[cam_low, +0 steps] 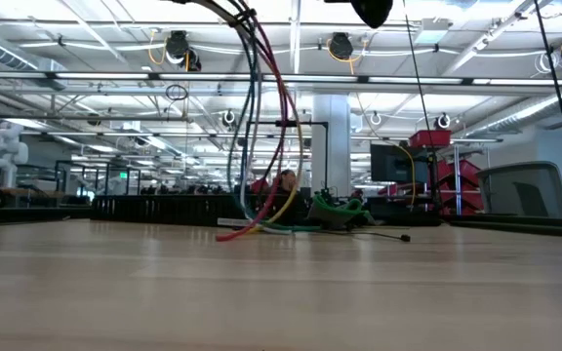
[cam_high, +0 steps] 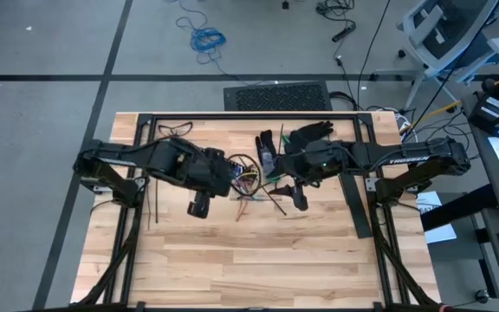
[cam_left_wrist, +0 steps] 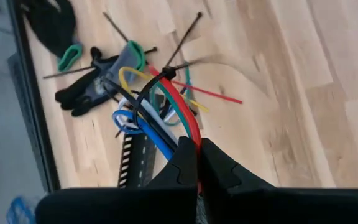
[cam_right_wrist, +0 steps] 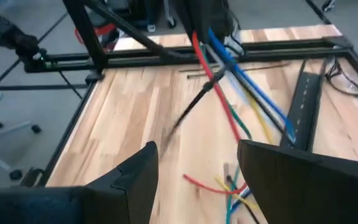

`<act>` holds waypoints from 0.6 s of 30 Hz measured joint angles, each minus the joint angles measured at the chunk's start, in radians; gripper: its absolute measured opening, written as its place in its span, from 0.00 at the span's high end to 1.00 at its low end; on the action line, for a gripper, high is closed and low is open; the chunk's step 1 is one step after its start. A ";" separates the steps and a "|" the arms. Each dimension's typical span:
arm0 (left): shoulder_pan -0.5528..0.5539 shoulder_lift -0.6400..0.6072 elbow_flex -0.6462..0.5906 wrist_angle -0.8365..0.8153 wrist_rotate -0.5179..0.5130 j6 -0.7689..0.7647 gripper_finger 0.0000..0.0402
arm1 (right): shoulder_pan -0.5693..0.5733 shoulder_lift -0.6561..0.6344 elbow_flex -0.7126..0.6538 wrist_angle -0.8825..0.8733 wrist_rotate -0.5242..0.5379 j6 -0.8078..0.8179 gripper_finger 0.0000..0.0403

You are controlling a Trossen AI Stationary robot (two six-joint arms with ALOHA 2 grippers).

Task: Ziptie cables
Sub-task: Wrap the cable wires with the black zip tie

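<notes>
Pale planked wood table (cam_high: 232,260) carries, at centre frame in the high view, the cables (cam_left_wrist: 166,115), thin glossy wires girdled by a dark ziptie (cam_left_wrist: 151,90). Left gripper (cam_left_wrist: 197,163) is clamped tight on their red strand; right gripper (cam_right_wrist: 197,168) stands half open, empty, beside loose zipties (cam_high: 271,198). White lettering on the right arm is illegible.

High view looks straight down on my whole table (cam_high: 232,251). Low view sits at tabletop height. Both wrist views look close past their fingers, sharing the cables (cam_left_wrist: 166,118) ahead.
</notes>
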 joint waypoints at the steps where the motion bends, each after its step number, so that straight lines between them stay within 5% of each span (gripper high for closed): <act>1: 0.002 0.000 0.000 0.000 0.002 0.016 1.00 | 0.000 0.000 0.000 0.017 0.000 -0.001 0.47; 18: 0.036 0.011 0.000 0.201 -0.012 0.142 1.00 | 0.037 0.082 0.000 0.242 0.023 -0.031 0.47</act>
